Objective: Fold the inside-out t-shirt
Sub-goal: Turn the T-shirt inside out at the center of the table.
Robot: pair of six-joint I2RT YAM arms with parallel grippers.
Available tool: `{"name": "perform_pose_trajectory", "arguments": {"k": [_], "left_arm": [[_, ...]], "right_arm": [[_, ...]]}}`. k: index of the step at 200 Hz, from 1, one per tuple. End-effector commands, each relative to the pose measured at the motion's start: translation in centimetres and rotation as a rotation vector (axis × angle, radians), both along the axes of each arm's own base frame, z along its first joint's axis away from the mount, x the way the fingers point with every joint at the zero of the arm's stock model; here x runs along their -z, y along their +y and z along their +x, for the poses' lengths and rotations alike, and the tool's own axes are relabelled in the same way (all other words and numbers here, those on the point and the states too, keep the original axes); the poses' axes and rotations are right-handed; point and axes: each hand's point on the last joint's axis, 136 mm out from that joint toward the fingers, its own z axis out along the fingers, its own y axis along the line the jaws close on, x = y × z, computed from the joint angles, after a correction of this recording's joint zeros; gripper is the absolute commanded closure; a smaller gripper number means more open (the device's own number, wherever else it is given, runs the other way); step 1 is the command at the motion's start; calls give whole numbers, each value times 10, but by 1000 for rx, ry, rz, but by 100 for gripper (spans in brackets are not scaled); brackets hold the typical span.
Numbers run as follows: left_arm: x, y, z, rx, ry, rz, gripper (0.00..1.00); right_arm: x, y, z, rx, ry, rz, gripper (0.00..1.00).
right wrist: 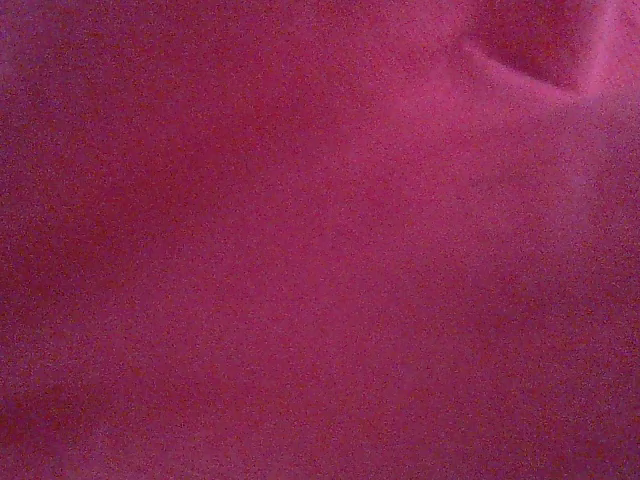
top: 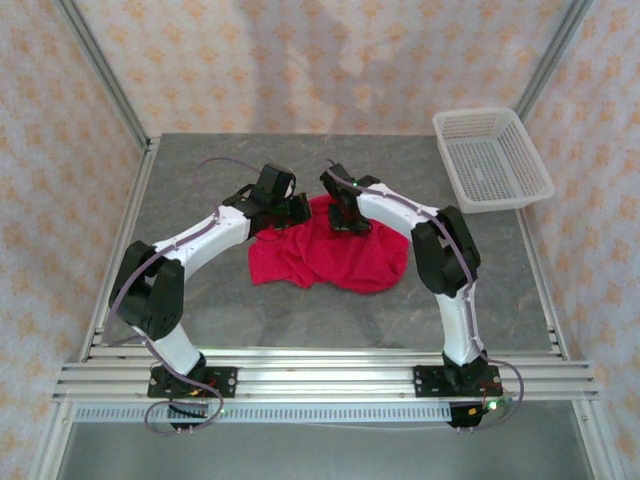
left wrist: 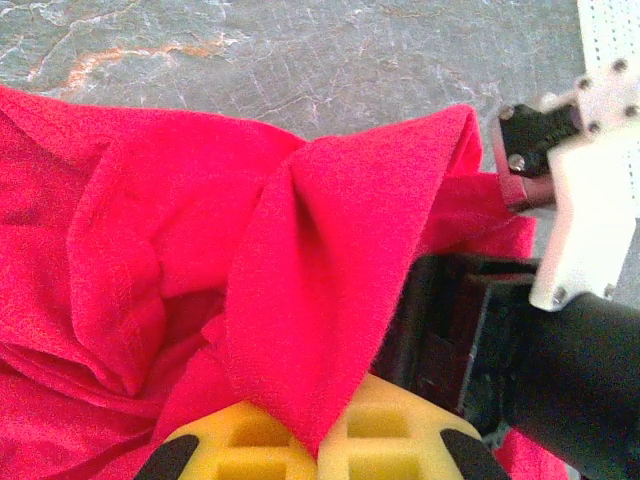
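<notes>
From above, the crumpled inside-out t-shirt point(top: 335, 262) lies on the desk point(top: 200, 290) beneath the left tool point(top: 298, 208) and right tool point(top: 350, 222), which meet at its far edge. The left wrist view adds the grip: the left tool is clamped on a cloth fold, with the right tool just beside it. In the right wrist view the cloth presses close, so I cannot tell that tool's state. The likely step is gathering an edge; the next calls for lifting and spreading the shirt flat.

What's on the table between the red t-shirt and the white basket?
Top view: bare table from t-shirt to basket, with the right arm passing over it.
</notes>
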Motion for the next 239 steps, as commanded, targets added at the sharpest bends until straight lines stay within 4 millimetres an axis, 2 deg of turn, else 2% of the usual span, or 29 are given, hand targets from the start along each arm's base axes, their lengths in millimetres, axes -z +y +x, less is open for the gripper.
{"name": "perform_pose_trajectory", "arguments": {"k": [1,12,35,96,116,144,157,168,177,194,211,220,231,239], "left_arm": [[-16,5,-6,3,-34,19,100],[-17,7,-6,3,-37,23,100],[-19,8,-5,2,-40,29,100],[-23,13,13,-19,-46,32,100],[-17,20,25,-35,-32,51,100],[2,26,38,-44,17,64,100],[10,24,38,-42,36,55,100],[15,20,37,-42,46,30,100],[18,18,36,-45,49,19,100],[20,13,31,-34,44,24,100],[17,9,26,-14,32,38,99],[15,9,23,-5,30,47,94],[12,9,19,12,26,59,77],[9,10,15,27,18,72,70]], "right_arm": [[-6,-7,9,-11,-20,-49,90],[-13,-7,8,-20,-22,-49,100],[-43,-9,2,-33,-48,-28,100],[-164,-13,-28,-72,-183,146,100],[-202,-19,-41,-78,-226,208,100],[-260,-35,-57,-63,-336,300,100],[-277,-44,-65,-48,-380,328,100],[-280,-50,-69,-38,-391,358,100],[-275,-51,-70,-29,-377,401,100],[-246,-49,-67,0,-306,449,100],[-208,-47,-59,22,-243,434,100],[-186,-50,-53,58,-205,422,100],[-165,-51,-48,72,-168,408,100],[-153,-51,-47,81,-152,396,100]]}}
